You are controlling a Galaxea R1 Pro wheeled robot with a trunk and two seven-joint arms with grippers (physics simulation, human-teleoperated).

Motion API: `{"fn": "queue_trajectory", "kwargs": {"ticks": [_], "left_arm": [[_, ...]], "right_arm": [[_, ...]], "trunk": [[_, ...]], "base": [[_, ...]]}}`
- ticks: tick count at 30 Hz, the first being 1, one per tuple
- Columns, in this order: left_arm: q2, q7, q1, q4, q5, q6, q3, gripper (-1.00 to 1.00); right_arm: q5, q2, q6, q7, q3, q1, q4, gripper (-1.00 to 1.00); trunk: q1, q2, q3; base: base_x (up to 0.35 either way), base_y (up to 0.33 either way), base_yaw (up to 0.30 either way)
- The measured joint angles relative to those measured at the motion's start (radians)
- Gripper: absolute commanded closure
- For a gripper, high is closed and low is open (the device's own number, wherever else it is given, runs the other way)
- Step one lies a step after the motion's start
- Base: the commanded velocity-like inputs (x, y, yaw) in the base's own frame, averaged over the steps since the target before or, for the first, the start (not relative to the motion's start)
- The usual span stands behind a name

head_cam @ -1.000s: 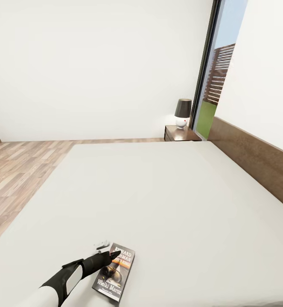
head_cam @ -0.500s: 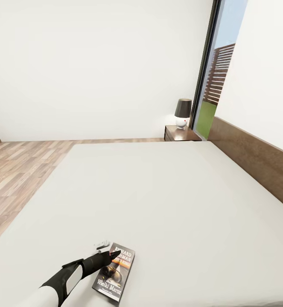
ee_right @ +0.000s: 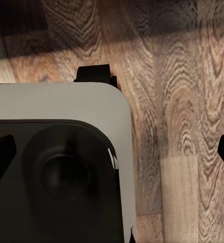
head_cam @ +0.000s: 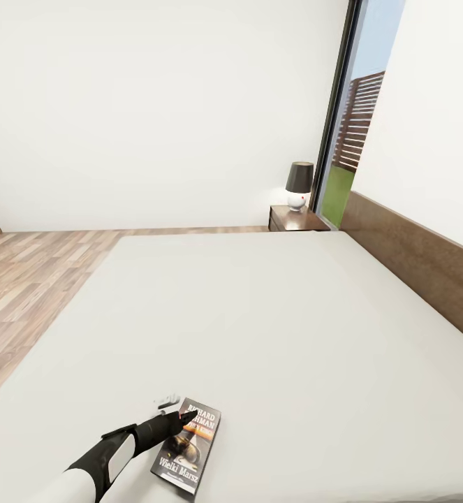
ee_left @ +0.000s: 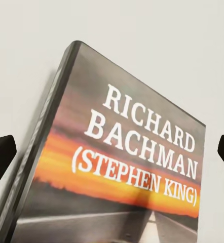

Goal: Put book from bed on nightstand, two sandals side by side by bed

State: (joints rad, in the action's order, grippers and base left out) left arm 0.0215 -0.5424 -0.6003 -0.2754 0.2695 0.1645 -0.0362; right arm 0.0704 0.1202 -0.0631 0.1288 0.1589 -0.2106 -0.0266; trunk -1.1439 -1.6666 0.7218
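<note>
The book [head_cam: 188, 445] lies flat on the bed's light-grey mattress [head_cam: 273, 328] near its front edge, dark cover up with an orange band and white lettering. My left gripper [head_cam: 179, 412] hovers over the book's top end. In the left wrist view the book [ee_left: 117, 167] lies between the two black fingertips [ee_left: 0, 157], and the left gripper [ee_left: 113, 152] is open and clear of it. A dark-brown nightstand [head_cam: 297, 219] stands at the bed's far corner beside the headboard [head_cam: 413, 258]. My right gripper [ee_right: 113, 152] is open over the floor. The sandals are out of view.
A black-shaded lamp [head_cam: 299, 183] sits on the nightstand, next to the tall window [head_cam: 353, 126]. Wood-plank floor [head_cam: 28, 279] runs along the bed's left side. In the right wrist view the robot's own grey base [ee_right: 56, 152] sits over the wood floor [ee_right: 183, 126].
</note>
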Motion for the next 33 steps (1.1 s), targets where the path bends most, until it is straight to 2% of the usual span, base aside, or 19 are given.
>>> {"fn": "queue_trajectory", "kwargs": {"ticks": [13,33], "left_arm": [[0.000,0.000,0.000,0.000,0.000,0.000,0.000,-1.00],[0.000,-0.001,0.001,0.000,0.000,0.000,0.000,-1.00]], "right_arm": [[0.000,0.000,0.001,0.000,0.000,0.000,0.000,-1.00],[-0.001,0.000,0.001,0.000,0.000,0.000,0.000,-1.00]], "trunk": [[0.000,0.000,0.000],[0.000,0.000,0.000]], "base": [[0.000,0.000,-0.012],[0.000,0.000,-0.072]]}}
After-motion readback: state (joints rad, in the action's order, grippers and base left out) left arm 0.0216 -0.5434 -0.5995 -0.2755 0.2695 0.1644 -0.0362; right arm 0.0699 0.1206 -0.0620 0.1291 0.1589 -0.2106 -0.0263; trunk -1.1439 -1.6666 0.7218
